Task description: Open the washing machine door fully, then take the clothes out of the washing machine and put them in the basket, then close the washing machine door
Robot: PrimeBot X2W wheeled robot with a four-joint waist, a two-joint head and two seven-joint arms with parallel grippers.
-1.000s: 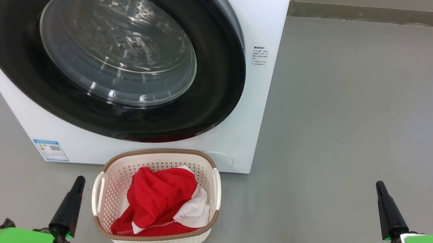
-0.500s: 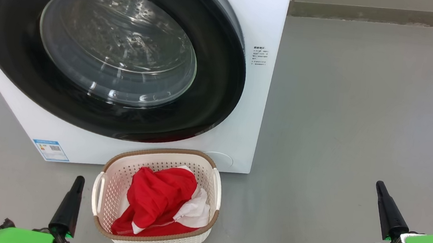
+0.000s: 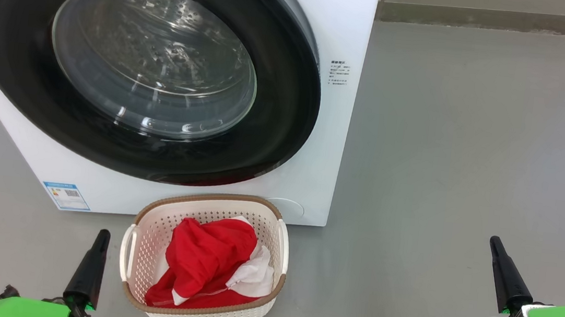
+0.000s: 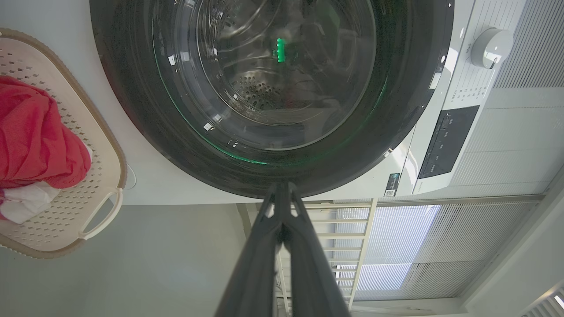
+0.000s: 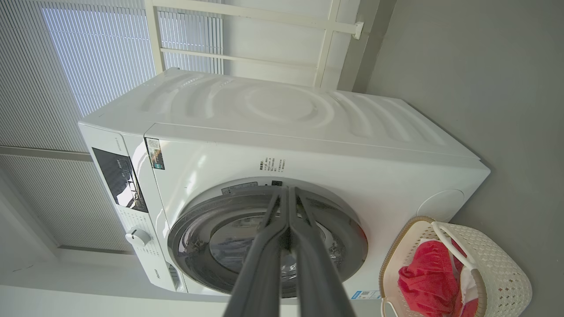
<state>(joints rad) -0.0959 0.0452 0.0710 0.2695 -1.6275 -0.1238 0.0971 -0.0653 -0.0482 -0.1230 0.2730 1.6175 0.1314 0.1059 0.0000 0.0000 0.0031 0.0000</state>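
Observation:
The white washing machine point(image 3: 337, 38) stands ahead, and its black-rimmed washing machine door point(image 3: 273, 142) lies shut flat against the front, the glass showing the steel drum. In front of it on the floor sits the cream basket point(image 3: 149, 228) holding the red and white clothes point(image 3: 208, 261). My left gripper point(image 3: 102, 235) is shut and empty, just left of the basket. Far to the right, my right gripper point(image 3: 494, 241) is shut and empty above the floor. The wrist views show the door point(image 4: 132, 110) point(image 5: 185, 233), basket point(image 4: 103, 176) point(image 5: 498, 273), clothes point(image 4: 35, 132) point(image 5: 425, 281) and both grippers point(image 4: 282, 187) point(image 5: 286, 190) with fingers pressed together.
Grey floor point(image 3: 472, 147) spreads wide to the right of the machine. A blue label point(image 3: 66, 195) sits low on the machine's front. The control panel and knob point(image 4: 491, 46) show in the left wrist view, with window blinds point(image 5: 88, 53) behind the machine.

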